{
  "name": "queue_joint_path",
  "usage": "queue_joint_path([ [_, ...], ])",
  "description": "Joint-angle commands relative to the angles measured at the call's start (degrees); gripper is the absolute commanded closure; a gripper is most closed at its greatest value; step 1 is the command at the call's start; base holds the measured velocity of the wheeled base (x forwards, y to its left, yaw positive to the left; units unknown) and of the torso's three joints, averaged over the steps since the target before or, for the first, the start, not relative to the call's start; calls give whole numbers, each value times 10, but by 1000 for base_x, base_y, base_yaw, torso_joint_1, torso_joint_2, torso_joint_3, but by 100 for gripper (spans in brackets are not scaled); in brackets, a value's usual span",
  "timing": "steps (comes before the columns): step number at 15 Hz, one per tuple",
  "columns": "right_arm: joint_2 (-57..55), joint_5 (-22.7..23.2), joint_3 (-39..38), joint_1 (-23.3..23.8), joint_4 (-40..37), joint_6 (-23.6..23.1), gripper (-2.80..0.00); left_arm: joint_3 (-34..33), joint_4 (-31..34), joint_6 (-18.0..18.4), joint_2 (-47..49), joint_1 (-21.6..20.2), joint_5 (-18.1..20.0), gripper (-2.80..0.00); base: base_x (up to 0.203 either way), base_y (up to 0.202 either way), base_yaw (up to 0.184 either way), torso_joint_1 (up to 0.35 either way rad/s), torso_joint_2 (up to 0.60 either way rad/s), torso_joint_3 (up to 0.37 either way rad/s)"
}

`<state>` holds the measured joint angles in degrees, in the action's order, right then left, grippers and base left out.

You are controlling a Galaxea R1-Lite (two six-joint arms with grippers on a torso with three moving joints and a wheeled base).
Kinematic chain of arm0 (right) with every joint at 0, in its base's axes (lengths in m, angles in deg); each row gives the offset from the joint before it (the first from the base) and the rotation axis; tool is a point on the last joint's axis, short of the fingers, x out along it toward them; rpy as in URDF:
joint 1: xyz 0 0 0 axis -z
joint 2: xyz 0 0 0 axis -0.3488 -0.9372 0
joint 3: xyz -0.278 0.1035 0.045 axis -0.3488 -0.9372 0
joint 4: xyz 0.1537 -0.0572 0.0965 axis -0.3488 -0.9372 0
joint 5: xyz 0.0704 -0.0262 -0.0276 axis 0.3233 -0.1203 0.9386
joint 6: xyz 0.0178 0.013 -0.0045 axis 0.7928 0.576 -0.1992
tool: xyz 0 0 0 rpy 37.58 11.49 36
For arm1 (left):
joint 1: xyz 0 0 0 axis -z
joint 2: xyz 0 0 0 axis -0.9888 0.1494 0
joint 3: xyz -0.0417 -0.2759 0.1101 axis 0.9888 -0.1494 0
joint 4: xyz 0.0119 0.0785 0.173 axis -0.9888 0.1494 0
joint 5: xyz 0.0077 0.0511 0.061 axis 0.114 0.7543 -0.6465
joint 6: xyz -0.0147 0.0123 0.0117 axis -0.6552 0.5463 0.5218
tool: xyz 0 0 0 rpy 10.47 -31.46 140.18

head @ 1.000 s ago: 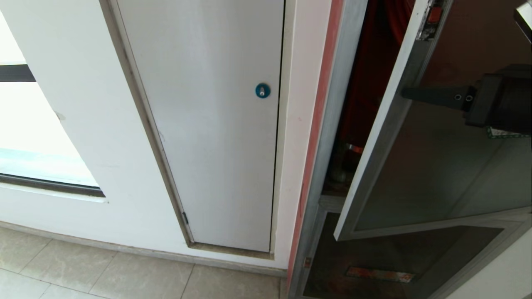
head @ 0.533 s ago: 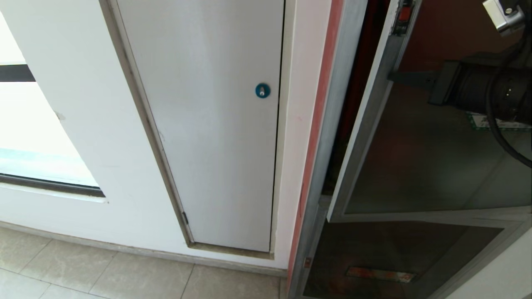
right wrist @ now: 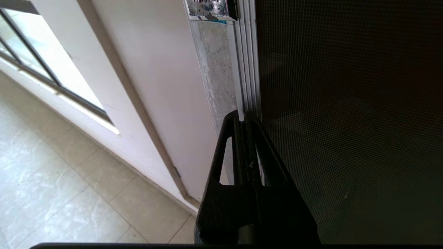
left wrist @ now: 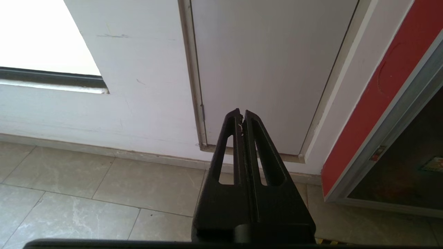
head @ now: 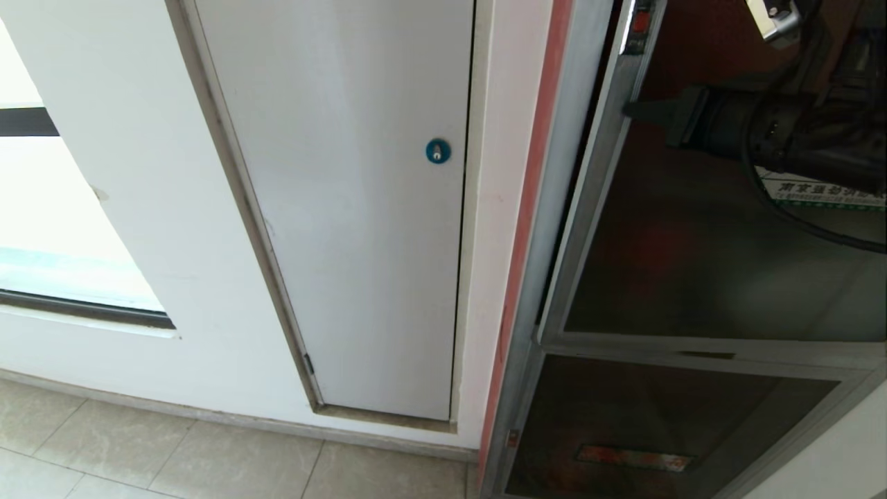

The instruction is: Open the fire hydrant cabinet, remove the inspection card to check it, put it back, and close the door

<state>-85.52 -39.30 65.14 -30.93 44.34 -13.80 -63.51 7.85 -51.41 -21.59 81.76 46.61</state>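
Observation:
The fire hydrant cabinet [head: 554, 208] stands at the right, its grey frame edged in red. The door [head: 693, 263], dark glass in a grey frame, lies almost flat against it, with only a thin dark gap at its free edge. Its red latch [head: 641, 19] and green-bordered sticker [head: 824, 190] show. My right gripper [head: 627, 109] is shut and empty, its tip against the door's frame near the free edge. From the right wrist, that gripper [right wrist: 243, 114] meets the frame beside the glass [right wrist: 346, 121]. My left gripper [left wrist: 242, 112] is parked low and shut. The inspection card is hidden.
A plain white panel with a small blue lock [head: 437, 150] fills the wall left of the cabinet. Below the door is a smaller dark glass panel with a red label [head: 634, 457]. A window [head: 41, 208] is at far left, above the tiled floor [head: 208, 464].
The door has swung from well ajar to almost shut against the cabinet. My right gripper has travelled left with it, staying on the frame. The left arm has not moved.

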Motion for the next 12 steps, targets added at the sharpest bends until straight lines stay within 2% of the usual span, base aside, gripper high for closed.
queue_joint_path([
  [1,-39,-7,31,0,1,0,0,0,1,0,0,0,0,0,0,0,0,0,0,0],
  [12,-108,-60,126,0,-6,-1,0,0,0,0,0,0,0,0,0,0,0,0,0,0],
])
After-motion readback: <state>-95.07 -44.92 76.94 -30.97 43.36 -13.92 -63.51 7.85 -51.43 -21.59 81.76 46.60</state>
